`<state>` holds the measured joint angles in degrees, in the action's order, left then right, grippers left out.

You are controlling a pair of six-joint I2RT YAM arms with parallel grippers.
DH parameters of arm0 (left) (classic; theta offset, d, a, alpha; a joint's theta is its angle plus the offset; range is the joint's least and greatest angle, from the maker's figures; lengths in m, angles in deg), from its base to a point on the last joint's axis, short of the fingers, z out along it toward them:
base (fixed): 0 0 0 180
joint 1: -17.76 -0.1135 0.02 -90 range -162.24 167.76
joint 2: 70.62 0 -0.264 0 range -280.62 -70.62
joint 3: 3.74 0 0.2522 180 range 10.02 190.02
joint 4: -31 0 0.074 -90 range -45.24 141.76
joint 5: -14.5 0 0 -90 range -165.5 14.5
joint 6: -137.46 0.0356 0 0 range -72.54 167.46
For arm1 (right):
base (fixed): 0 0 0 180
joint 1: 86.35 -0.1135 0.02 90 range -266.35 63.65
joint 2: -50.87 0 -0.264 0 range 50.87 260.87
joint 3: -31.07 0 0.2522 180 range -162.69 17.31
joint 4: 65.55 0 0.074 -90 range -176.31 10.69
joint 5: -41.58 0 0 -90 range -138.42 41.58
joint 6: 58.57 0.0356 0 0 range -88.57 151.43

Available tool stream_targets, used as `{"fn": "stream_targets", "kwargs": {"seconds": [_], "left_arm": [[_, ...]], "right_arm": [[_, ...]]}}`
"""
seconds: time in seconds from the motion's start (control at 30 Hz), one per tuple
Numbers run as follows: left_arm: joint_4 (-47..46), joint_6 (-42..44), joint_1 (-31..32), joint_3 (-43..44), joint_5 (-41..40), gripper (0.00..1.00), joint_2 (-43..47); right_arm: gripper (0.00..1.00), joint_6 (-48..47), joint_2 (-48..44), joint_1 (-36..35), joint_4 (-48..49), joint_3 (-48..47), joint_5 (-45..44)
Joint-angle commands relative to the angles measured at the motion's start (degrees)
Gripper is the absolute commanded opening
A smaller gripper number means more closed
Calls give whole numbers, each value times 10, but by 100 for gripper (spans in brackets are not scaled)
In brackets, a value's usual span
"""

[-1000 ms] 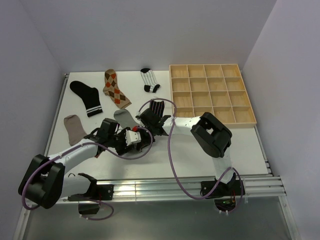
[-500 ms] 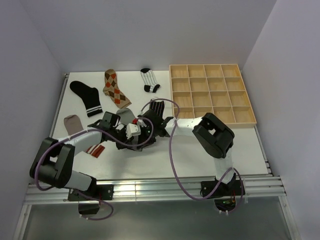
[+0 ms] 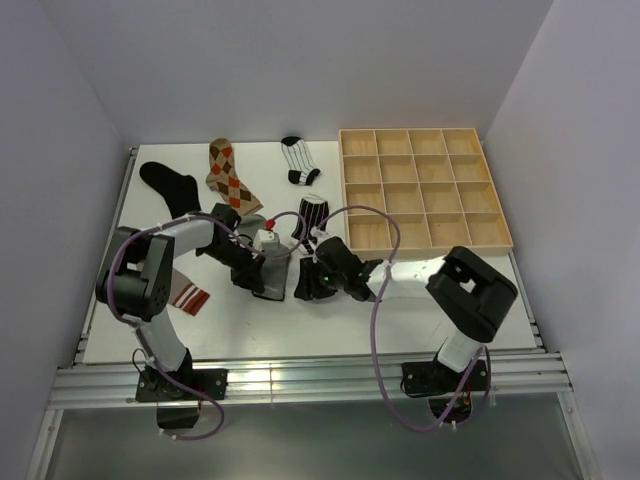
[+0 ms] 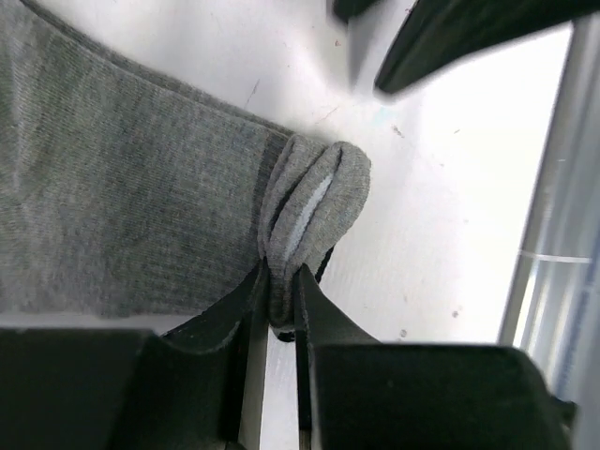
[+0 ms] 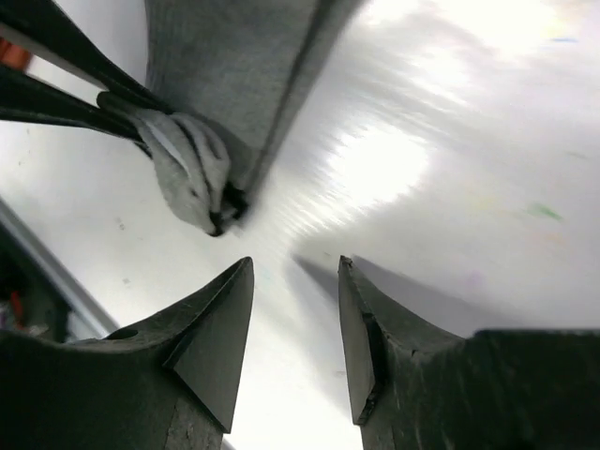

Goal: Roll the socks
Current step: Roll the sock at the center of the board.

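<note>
A plain grey sock [image 3: 274,268] lies mid-table. Its bunched end [image 4: 309,202] is pinched between the fingers of my left gripper [image 4: 281,278], which is shut on it. My right gripper [image 5: 295,267] stands open just right of that end [image 5: 192,178], apart from it, with nothing between its fingers. From above, the left gripper [image 3: 267,284] and right gripper [image 3: 303,285] face each other across the sock. Other socks lie behind: black with white bands [image 3: 165,181], argyle [image 3: 228,172], and two black-and-white striped ones [image 3: 297,160] [image 3: 312,212].
The wooden grid tray [image 3: 424,183] fills the back right of the table. A red-and-white striped piece of fabric [image 3: 186,297] lies under my left forearm. My left arm's elbow [image 3: 135,280] sits over the table's left side. Purple cables loop above both arms.
My left gripper has shut on the grey sock's end and its arm has swung toward the back. My right gripper has opened and drawn back to the right.
</note>
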<state>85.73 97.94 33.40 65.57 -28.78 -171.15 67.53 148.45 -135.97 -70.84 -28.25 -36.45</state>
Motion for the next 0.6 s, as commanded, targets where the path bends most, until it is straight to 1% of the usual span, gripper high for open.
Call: {"fn": "stream_targets", "kwargs": {"seconds": [0.0, 0.07, 0.1, 0.13, 0.17, 0.2, 0.27, 0.37, 0.47, 0.57], "left_arm": [[109, 34, -4, 42, 8, 10, -43], [129, 32, -5, 57, 11, 10, -69], [151, 33, -5, 71, 14, 10, -76], [165, 37, -6, 79, 21, 10, -91], [179, 36, -7, 87, 25, 10, -99], [196, 30, -7, 102, 28, 9, -107], [217, 32, -7, 114, 30, 9, -127], [231, 23, -8, 124, 25, 9, -141], [241, 7, -8, 134, 9, 8, -158], [260, 3, -8, 144, 6, 7, -180]], "right_arm": [[49, -19, -62, -9, 107, 66, -99], [49, -44, -92, -34, 144, 87, -119], [50, -58, -99, -47, 148, 94, -174], [50, -87, -103, -62, 151, 94, -196], [51, -102, -103, -94, 153, 93, -220], [51, -116, -100, -109, 156, 87, -253], [50, -151, -88, -136, 172, 87, -272], [50, -193, -74, -177, 225, 93, -298], [50, -239, -50, -214, 245, 86, -334], [52, -279, -25, -245, 248, 65, -340]]}}
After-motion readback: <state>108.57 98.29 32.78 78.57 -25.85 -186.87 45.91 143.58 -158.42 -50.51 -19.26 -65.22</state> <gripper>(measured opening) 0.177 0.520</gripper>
